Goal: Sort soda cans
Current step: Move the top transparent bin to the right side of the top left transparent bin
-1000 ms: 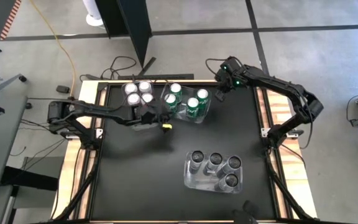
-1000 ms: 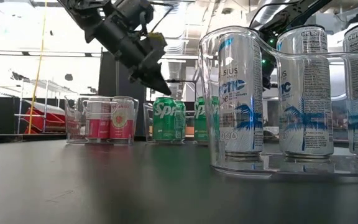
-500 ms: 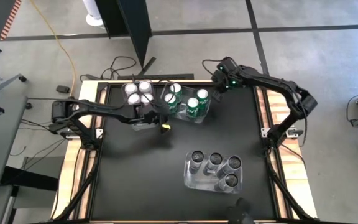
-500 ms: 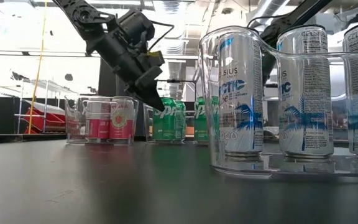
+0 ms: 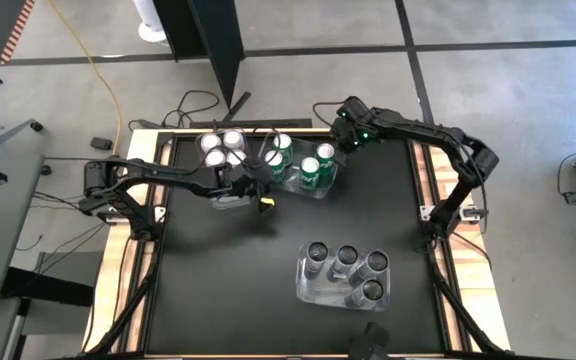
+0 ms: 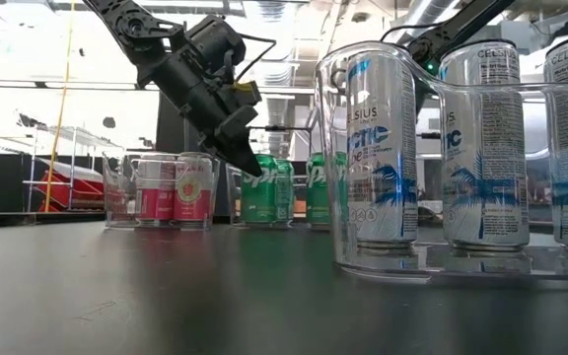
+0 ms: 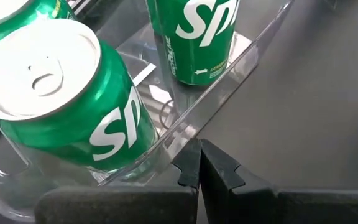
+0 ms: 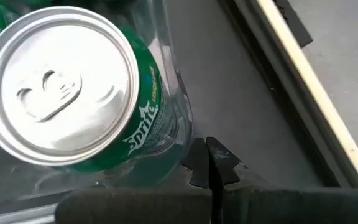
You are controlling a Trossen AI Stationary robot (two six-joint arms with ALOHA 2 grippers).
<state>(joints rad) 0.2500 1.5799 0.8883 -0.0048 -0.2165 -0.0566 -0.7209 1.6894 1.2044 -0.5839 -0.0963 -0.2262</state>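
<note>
Flanking the green-can bin (image 5: 303, 185), both arms hovered at its walls: the left gripper (image 5: 261, 196) sat just beside its near-left corner, fingers pressed together on nothing, and the right gripper (image 5: 340, 135) hung by its far-right corner, fingers likewise closed and empty. My read was that closed tips suit nudging the bin, not grasping. All cans stood upright, long axes vertical, tops up: the green cans (image 5: 310, 167) in that bin, the red-pink cans (image 5: 223, 148) in a bin just left of it, and the dark cans (image 5: 346, 258) in a bin well apart toward the table's near edge. Sorting looked complete.
</note>
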